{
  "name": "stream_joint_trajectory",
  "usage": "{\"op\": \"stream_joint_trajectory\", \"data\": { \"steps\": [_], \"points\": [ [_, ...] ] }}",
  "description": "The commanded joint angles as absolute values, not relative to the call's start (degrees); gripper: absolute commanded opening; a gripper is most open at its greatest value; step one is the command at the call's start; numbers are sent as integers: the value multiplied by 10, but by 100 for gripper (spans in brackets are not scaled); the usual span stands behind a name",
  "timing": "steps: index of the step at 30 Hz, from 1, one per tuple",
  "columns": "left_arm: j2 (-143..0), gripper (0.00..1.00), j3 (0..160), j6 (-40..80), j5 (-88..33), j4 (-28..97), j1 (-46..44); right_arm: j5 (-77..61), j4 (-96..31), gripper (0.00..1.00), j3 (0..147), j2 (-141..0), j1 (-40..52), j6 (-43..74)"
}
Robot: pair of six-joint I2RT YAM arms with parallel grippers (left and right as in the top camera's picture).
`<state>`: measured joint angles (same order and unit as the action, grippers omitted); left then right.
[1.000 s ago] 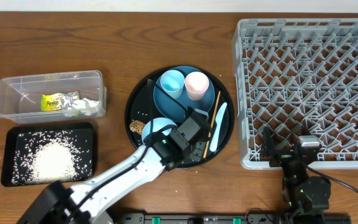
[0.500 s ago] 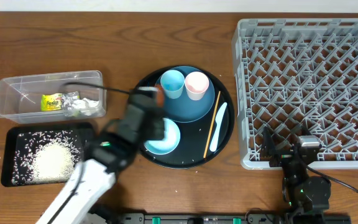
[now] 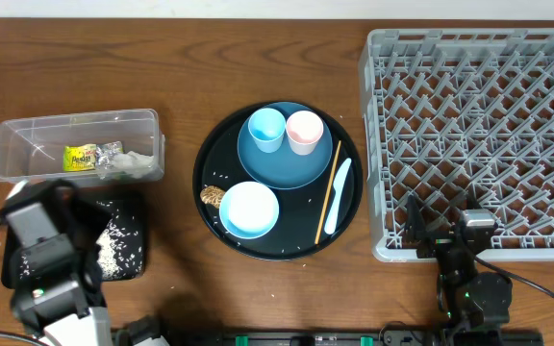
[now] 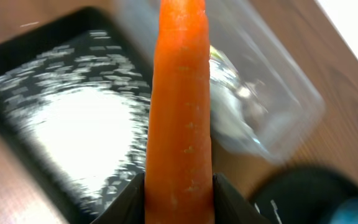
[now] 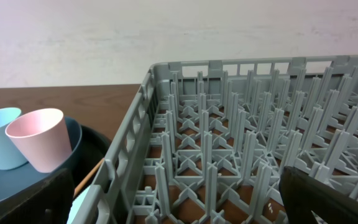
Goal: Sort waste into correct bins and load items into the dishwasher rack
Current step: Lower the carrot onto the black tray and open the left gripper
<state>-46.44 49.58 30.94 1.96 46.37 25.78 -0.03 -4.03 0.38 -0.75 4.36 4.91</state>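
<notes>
Clamps the orange carrot (image 4: 179, 93) between the fingers of the left hand (image 4: 179, 202), lengthwise, so that it runs up past the top of the wrist view. Hovers at the near left corner of the table (image 3: 181, 58), with the arm covering much of the shallow black tray (image 3: 143, 235). Under the carrot, blurred in the wrist view: the loose white rice grains (image 4: 86, 130) heaped in that tray. Just behind the tray, in the clear tub (image 3: 12, 154): the yellow-green snack wrapper (image 3: 80, 156) and, to its right, the crumpled white tissue (image 3: 133, 165).

Spreads the fingers of the right hand (image 5: 179, 208) wide apart, low at the near edge of the dishwasher rack (image 3: 479, 125), pointing in among its upright pegs.

On the round black tray (image 3: 296, 216) in the middle of the table:
- At the back, the dark-blue plate (image 3: 296, 163), with the light-blue cup (image 3: 265, 128) and the pale-pink cup (image 3: 304, 131) upright and side by side on its far half.
- In front, the white bowl (image 3: 249, 209), touching the plate's near edge.
- Just left of the bowl, the small brown biscuit (image 3: 211, 195).
- To the right, the thin wooden chopstick (image 3: 327, 190) and the pale-blue flat utensil (image 3: 337, 195), nearly parallel and close together, between the plate and the tray's right rim.
</notes>
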Motion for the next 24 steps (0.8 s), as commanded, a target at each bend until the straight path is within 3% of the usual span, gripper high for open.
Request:
{"op": "stream_joint_trajectory", "data": {
  "steps": [1,15,24],
  "points": [
    [-481,10,504,350,26,467,327,4,-43,99,3,-8,34,42],
    [-674,10,491,368,26,450,451,4,-43,99,3,-8,34,42],
    [-746,11,491,368,19,408,485,4,-43,99,3,-8,34,42]
  ]
}}
